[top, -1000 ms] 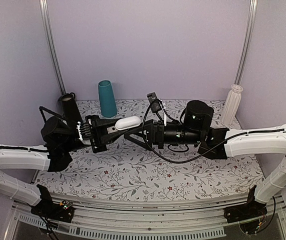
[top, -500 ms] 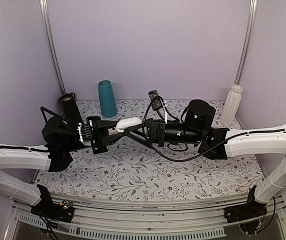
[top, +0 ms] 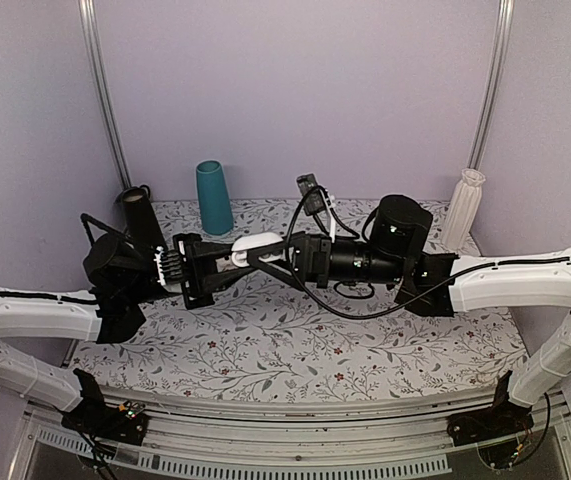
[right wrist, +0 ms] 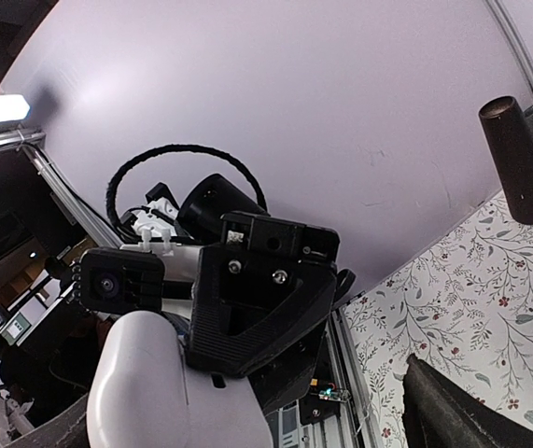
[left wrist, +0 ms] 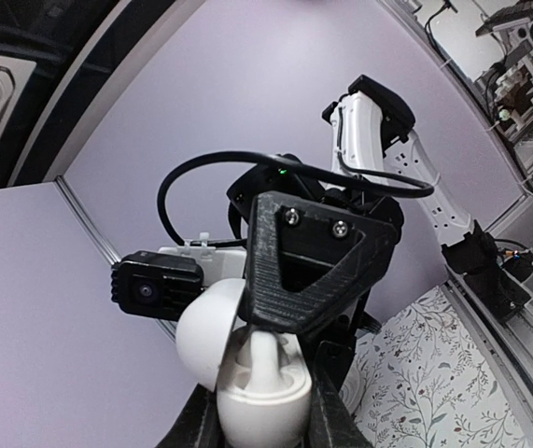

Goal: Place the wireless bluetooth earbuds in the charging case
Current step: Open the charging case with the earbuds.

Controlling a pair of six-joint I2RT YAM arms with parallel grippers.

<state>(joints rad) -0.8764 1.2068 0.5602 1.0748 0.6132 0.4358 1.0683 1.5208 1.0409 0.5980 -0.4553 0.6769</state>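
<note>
One teal cup [top: 213, 197] bhd case [top: 253, 243], vase [top: 462, 208] right

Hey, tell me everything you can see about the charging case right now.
The charging case is a small glossy white pebble of smooth plastic with rounded corners. It hangs above the floral table, clamped between the shut jaws of the left gripper. From the left wrist its lid looks swung open. The right gripper, jaws wide, reaches around it from the opposite side; contact is unclear.

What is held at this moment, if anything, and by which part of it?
The left gripper holds the charging case by the sides of its body, lid open. The right gripper is open, gripping nothing.
</note>
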